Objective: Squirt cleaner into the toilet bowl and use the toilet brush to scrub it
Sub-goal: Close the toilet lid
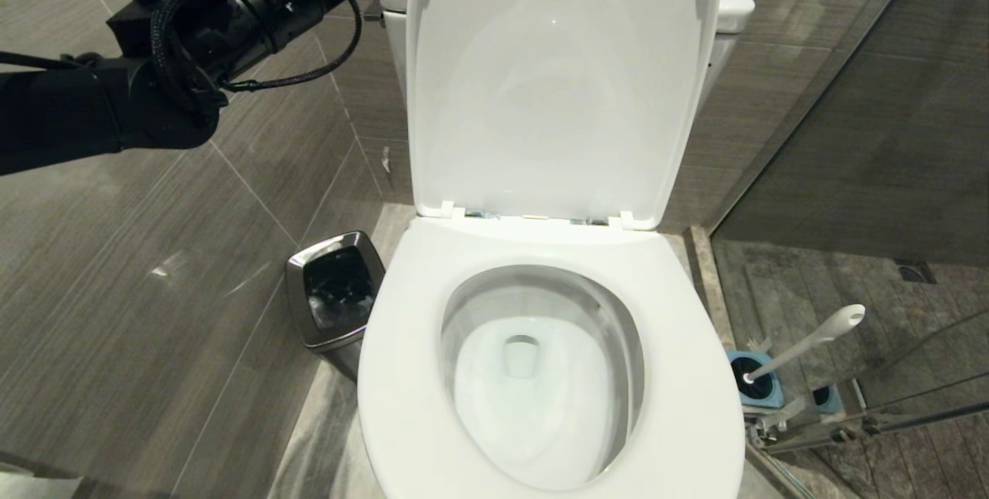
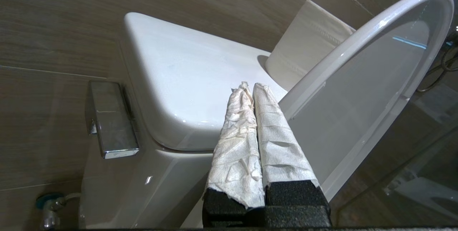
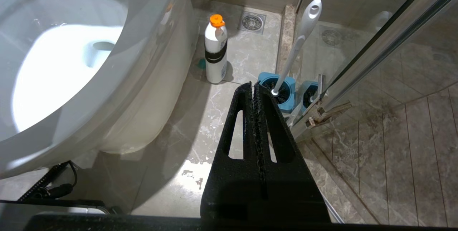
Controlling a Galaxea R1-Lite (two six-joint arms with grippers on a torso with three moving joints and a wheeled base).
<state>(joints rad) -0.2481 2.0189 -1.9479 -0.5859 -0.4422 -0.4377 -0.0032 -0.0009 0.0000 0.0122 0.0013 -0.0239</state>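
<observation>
- Head view shows the toilet bowl (image 1: 541,375) open, lid up, seat down, with clear water and no blue tint that I can make out, so I judge no cleaner has gone in yet.
- My left tool (image 2: 250,91) is up beside the tank (image 2: 186,80), near the flush lever (image 2: 111,120); its paper-wrapped fingers are pressed together on nothing.
- My right tool (image 3: 253,89) hangs low beside the bowl, fingers closed and empty, pointing toward the floor.
- Right wrist view shows a white bottle (image 3: 215,55) with an orange cap standing on the floor just beside the base of the toilet; that may be the cleaner, though I cannot read it.
- Toilet brush (image 1: 803,344) sits in its blue holder (image 1: 761,383) on the floor to the right of the bowl, untouched.
- Both steps are left: squirting, then scrubbing.
</observation>
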